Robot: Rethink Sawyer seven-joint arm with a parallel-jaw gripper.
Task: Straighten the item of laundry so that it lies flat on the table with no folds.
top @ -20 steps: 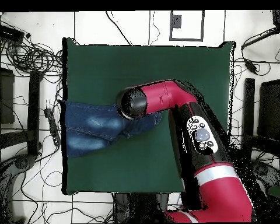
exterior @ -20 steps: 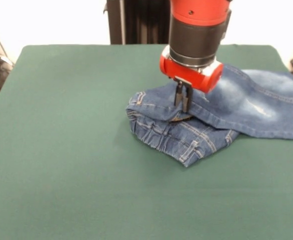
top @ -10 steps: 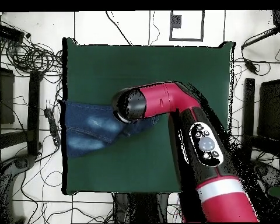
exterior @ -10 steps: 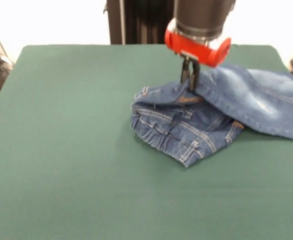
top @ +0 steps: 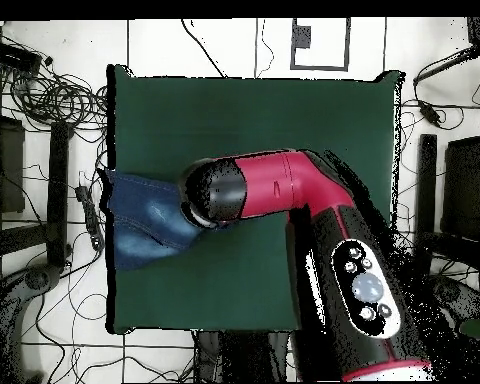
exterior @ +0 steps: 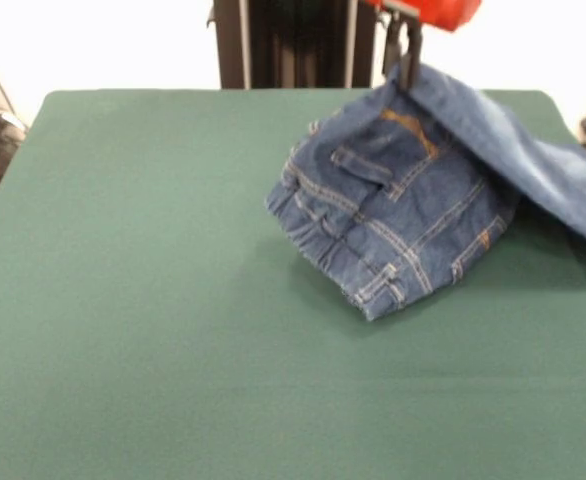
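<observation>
1 pair of jeans (exterior: 403, 215), 1 table (exterior: 133, 300) — 1 arm (top: 284, 185).

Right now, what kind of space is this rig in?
Likely a robotics lab: a red and black robot arm works over a green felt-covered table, with loose black cables strewn across the white tiled floor.

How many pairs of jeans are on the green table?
1. The jeans lie toward one side of the table, part draped over that edge, with the gripper shut on an upper fold, lifting it. Nothing else shows on the cloth.
</observation>
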